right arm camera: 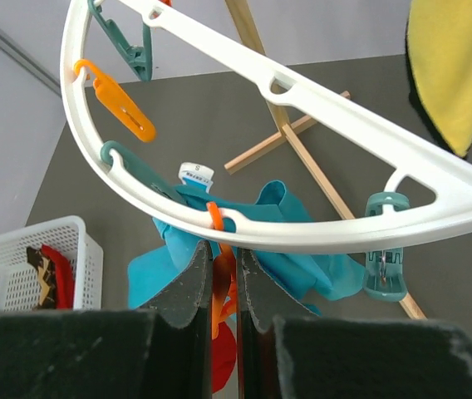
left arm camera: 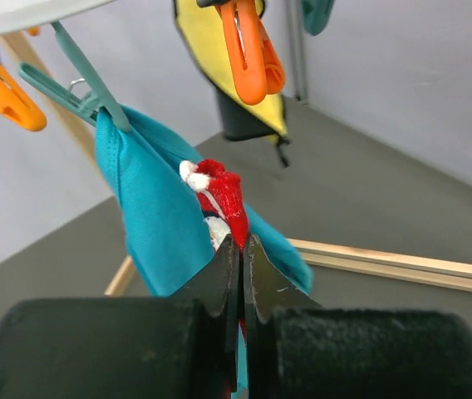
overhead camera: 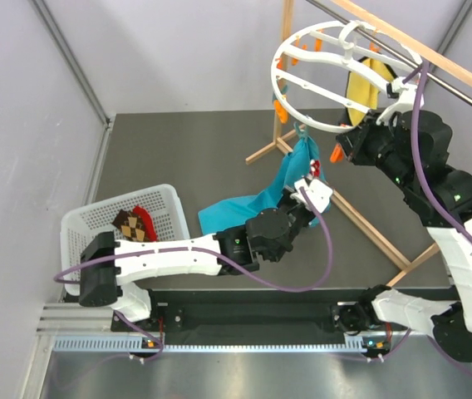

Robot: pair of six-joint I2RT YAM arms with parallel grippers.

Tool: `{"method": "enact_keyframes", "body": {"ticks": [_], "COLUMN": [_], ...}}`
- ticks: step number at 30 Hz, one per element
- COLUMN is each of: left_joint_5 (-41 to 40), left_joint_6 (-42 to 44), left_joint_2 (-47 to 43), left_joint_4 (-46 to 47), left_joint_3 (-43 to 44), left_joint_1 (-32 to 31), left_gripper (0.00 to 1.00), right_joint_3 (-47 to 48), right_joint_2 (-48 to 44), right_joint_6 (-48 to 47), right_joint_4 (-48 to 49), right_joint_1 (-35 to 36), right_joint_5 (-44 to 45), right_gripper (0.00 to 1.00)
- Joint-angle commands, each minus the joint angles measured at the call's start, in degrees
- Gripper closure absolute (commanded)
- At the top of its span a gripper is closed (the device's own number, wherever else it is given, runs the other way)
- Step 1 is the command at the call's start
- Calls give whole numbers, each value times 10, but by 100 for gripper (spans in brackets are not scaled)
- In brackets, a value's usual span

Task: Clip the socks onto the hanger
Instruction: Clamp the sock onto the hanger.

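Note:
The white ring hanger (overhead camera: 319, 125) hangs from the wooden rail at the upper right, with orange and teal clips on its rim (right arm camera: 319, 237). My left gripper (left arm camera: 243, 243) is shut on a red sock (left arm camera: 229, 199), holding it up against the teal cloth just below the ring. My right gripper (right arm camera: 225, 249) is shut on an orange clip (right arm camera: 222, 278) that hangs from the rim. The red sock (right arm camera: 223, 362) shows directly beneath that clip. More socks lie in the basket: a checkered one (overhead camera: 131, 225) and a red one (overhead camera: 147, 219).
A long teal cloth (overhead camera: 257, 204) hangs from a teal clip (left arm camera: 82, 83) and drapes onto the table. A yellow cloth (right arm camera: 452, 66) hangs at the ring's far side. The wooden rail frame (overhead camera: 361, 220) crosses the table. The white mesh basket (overhead camera: 82, 224) stands at the left.

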Motion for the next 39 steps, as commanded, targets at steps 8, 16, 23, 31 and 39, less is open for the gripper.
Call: {"method": "enact_keyframes", "body": {"ticks": [8, 16, 23, 31, 39], "left_joint_5": [-46, -18, -15, -2, -1], "left_joint_6": [96, 91, 103, 106, 103], "left_joint_2": [37, 56, 75, 87, 99], "left_joint_4": [108, 105, 104, 95, 90], "left_joint_3": [55, 69, 77, 99, 116], "left_joint_1": [-2, -2, -2, -2, -1], "left_gripper": [100, 100, 100, 100, 100], "right_joint_3": [24, 24, 31, 24, 10], "right_joint_2": [6, 1, -5, -5, -14], "right_joint_6": [20, 33, 35, 36, 33], "right_joint_4": [-14, -10, -11, -10, -8], "right_joint_1": [-4, -5, -5, -5, -5], "right_joint_5": [19, 11, 10, 4, 0], "right_gripper": [100, 100, 100, 100, 100]}}
